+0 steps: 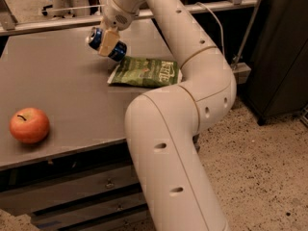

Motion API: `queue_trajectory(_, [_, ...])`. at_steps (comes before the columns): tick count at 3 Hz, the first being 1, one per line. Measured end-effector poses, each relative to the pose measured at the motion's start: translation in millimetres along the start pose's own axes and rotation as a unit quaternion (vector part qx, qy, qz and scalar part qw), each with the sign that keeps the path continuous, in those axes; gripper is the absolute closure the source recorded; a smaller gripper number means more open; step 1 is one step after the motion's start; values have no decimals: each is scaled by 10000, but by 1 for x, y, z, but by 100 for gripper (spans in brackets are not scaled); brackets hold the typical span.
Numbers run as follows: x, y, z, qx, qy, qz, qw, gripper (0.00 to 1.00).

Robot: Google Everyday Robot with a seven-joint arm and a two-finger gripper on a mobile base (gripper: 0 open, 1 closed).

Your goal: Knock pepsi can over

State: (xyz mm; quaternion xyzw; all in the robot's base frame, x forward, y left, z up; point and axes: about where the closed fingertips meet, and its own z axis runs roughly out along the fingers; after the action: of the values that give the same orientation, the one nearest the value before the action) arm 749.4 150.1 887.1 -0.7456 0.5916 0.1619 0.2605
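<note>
In the camera view my gripper (pixel 109 41) is at the far side of the table (pixel 62 85), its fingers clamped across the pepsi can (pixel 118 50). The can lies tilted in the grip, silver top pointing far-left, base toward the chip bag (pixel 147 72) just beside it on the right.

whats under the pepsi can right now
Grey table and a corner of the chip bag lie below the tilted pepsi can, held in the gripper, whose finger hides the can's middle.
</note>
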Motion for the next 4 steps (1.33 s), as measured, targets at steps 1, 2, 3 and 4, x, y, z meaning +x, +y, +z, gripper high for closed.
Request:
queue_trajectory(1, [10,-3,8,-52,650,-303,9974,100])
queue_trajectory(2, [10,-7,17,-58,935,-542,9941,82])
queue_trajectory(3, [5,-9,24,-78,1045,-727,9918,59])
queue_trajectory(4, [4,-7,33,-193,1113,-853,9899,35])
